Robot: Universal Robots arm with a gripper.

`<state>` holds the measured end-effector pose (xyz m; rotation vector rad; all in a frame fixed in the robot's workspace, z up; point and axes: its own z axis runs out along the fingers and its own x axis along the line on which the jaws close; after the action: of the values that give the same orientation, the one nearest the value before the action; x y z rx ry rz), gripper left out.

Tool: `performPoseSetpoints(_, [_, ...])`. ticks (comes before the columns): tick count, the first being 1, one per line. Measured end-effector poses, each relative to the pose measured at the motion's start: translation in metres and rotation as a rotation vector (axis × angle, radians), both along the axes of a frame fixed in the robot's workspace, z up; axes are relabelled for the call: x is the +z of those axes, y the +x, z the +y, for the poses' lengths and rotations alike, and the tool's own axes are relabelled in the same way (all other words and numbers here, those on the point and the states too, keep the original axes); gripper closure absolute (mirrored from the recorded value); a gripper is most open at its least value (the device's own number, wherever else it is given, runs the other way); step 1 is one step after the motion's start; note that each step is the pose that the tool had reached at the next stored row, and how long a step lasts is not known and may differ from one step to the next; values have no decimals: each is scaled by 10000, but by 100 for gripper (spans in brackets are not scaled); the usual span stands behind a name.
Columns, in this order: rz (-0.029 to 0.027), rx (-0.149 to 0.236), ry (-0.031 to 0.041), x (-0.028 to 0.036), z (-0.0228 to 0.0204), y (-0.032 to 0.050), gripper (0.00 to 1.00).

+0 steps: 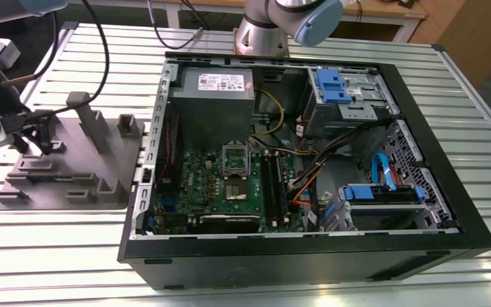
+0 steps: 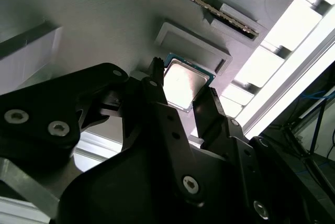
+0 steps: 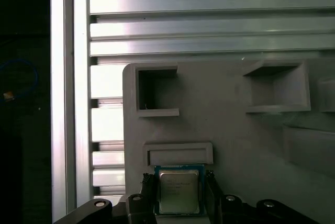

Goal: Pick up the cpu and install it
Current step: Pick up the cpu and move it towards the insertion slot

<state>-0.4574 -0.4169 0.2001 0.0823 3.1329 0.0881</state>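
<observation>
The cpu point(image 3: 179, 192), a small square chip with a silvery top and a blue-green rim, lies low on the grey holder block point(image 3: 230, 114), just beside a raised ledge. My gripper point(image 3: 179, 178) has its two black fingers against opposite edges of the cpu point(image 2: 184, 84) in both wrist views, so my gripper point(image 2: 182, 80) looks shut on it. In the exterior view my gripper point(image 1: 34, 142) hangs over the holder block point(image 1: 84, 163) at that view's left. The motherboard's socket point(image 1: 235, 187) lies inside the open computer case point(image 1: 450, 192).
The holder block carries several upright posts and pockets point(image 1: 87, 118) close to my gripper. Cables point(image 1: 100, 57) run from the arm across the slatted metal table point(image 1: 49, 236). The second arm's base point(image 1: 263, 35) stands behind the case. Drive cages and wiring point(image 1: 348, 96) crowd the case's right side.
</observation>
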Motion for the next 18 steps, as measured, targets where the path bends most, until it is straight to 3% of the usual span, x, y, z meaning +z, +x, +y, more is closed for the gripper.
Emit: performPoseSetpoints(18, [0, 0, 0, 66, 0, 0, 53])
